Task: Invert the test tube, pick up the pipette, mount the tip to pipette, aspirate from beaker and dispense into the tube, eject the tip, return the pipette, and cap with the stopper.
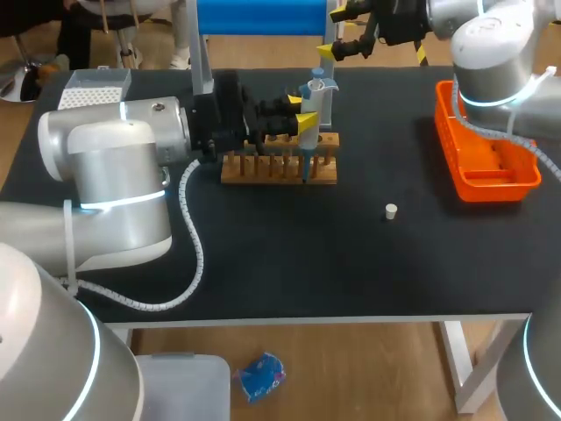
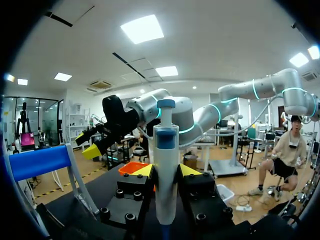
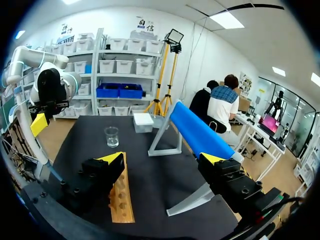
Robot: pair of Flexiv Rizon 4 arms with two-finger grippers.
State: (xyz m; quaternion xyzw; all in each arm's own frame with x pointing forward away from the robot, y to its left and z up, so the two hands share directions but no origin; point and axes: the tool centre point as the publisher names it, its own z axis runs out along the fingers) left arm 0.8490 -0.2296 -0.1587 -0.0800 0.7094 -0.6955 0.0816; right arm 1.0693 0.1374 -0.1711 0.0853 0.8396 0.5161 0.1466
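Note:
My left gripper (image 1: 304, 116) is shut on the white and blue pipette (image 1: 312, 98), which it holds upright over the wooden tube rack (image 1: 279, 165). In the left wrist view the pipette (image 2: 165, 165) stands clamped between the yellow-tipped fingers (image 2: 142, 170). Its lower end reaches down to the rack; I cannot make out the test tube there. My right gripper (image 1: 346, 35) hangs open and empty over the table's far edge, its jaws wide apart (image 3: 162, 165). The glass beaker (image 3: 111, 136) stands ahead of it, beyond the rack (image 3: 122, 196). The small white stopper (image 1: 391, 210) lies alone right of centre.
An orange tray (image 1: 487, 162) sits at the right edge under my right arm. A white tip box (image 1: 95, 88) stands at the far left. A blue-topped stand (image 1: 254, 16) rises along the far edge, close to my right gripper.

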